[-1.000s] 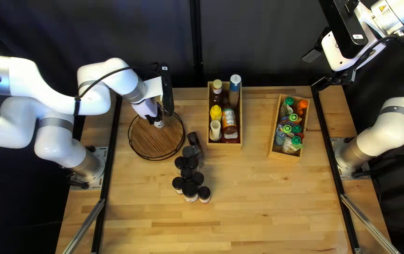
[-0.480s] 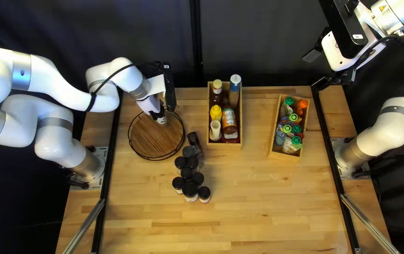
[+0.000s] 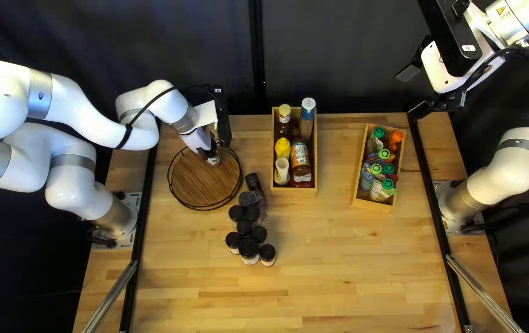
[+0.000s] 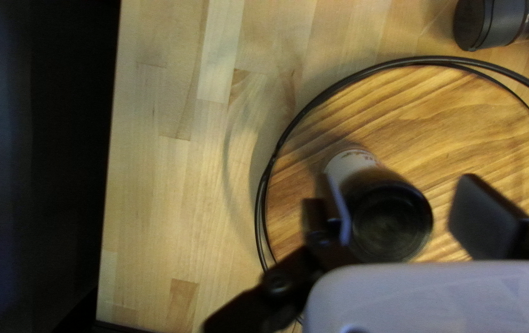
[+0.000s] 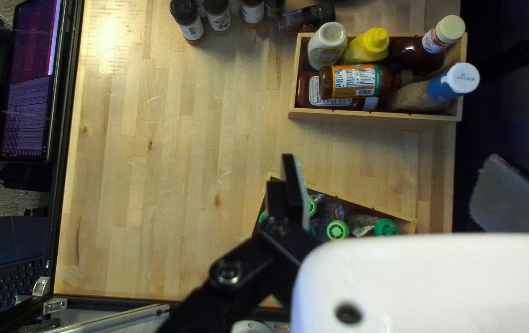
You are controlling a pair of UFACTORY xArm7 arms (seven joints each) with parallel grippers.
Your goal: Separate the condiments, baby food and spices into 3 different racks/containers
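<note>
Spice jar (image 3: 214, 160), black cap up, is at the far part of the round wooden tray (image 3: 195, 185), between the left gripper's (image 3: 209, 151) wide-set fingers, one right beside it, the other apart. Then come more spice jars (image 3: 248, 248), clustered on the table; a box (image 3: 294, 192) of condiments (image 3: 300, 158); a box (image 3: 372, 205) of baby food pouches (image 3: 366, 181); and the raised right gripper (image 3: 414, 92), spread wide.

The top left view slants down from above the near edge of the table (image 3: 350, 277), facing its far side. The left wrist view looks down close over the round tray (image 4: 437, 111), which both share. The right wrist view, farther off, shares the bottle box (image 5: 375, 117) and pouch box (image 5: 369, 206) with the top left.
</note>
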